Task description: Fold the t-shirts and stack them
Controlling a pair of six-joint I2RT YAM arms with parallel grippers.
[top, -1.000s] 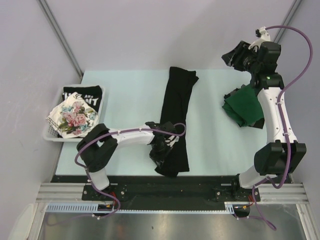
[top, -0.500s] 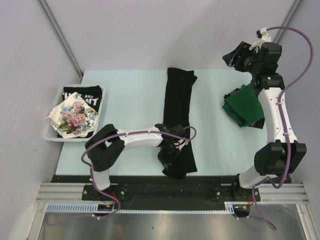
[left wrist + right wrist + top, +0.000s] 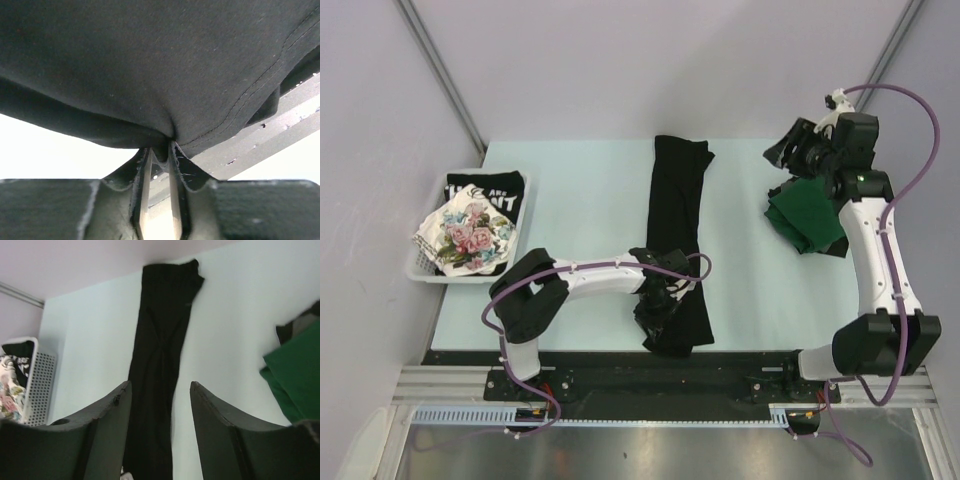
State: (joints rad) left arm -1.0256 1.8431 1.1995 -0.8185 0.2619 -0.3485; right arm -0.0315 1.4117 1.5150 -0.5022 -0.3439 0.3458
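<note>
Shirt, plain black, folded into long narrow strip, near end bunched.

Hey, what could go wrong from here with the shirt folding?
A pinch of the black shirt sits between the tips of the left claw; lifting away could drag it and spoil the fold. Its near end lies by the table edge and might slide off.

The only readable text is white lettering on the black shirt in the basket at the table's left edge: a small "ARE" above larger letters ending "NT". The floral shirt covers the rest.
</note>
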